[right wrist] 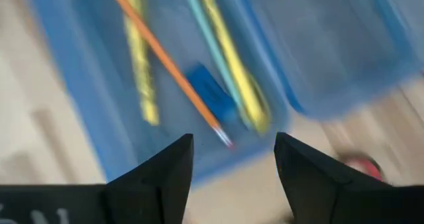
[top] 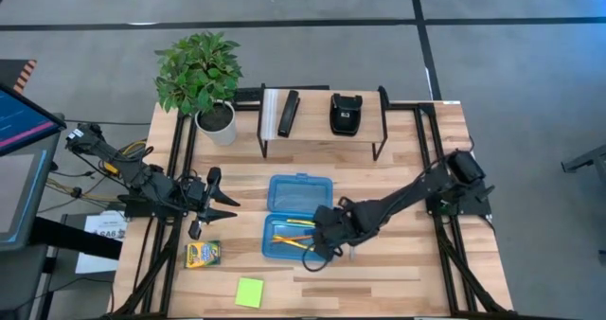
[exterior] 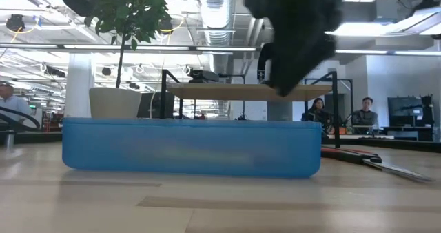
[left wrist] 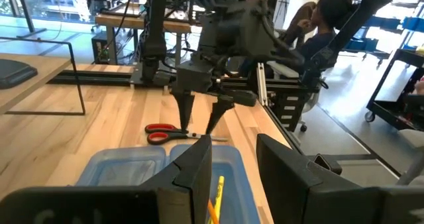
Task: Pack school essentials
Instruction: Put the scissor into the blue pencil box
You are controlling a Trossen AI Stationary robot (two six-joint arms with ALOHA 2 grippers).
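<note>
Right gripper [top: 327,247] hovering over the near end of the open blue case [top: 295,216], fingers spread, grasping nothing. Orange pencil [right wrist: 165,59], yellow pencils [right wrist: 233,65], light-blue pen [right wrist: 207,48] and blue eraser [right wrist: 211,91] lying inside the case. Red-handled scissors [left wrist: 165,132] resting on the table [top: 398,273] just beside it. Crayon box [top: 203,255] and sticky-note pad [top: 250,293] sitting apart, outside. Left gripper [top: 220,204] waiting at the left side, released.

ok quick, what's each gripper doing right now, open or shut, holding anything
Left gripper: open, empty, hovering at the table's left side above the crayon box.
Right gripper: open, empty, over the blue case near the scissors.
</note>
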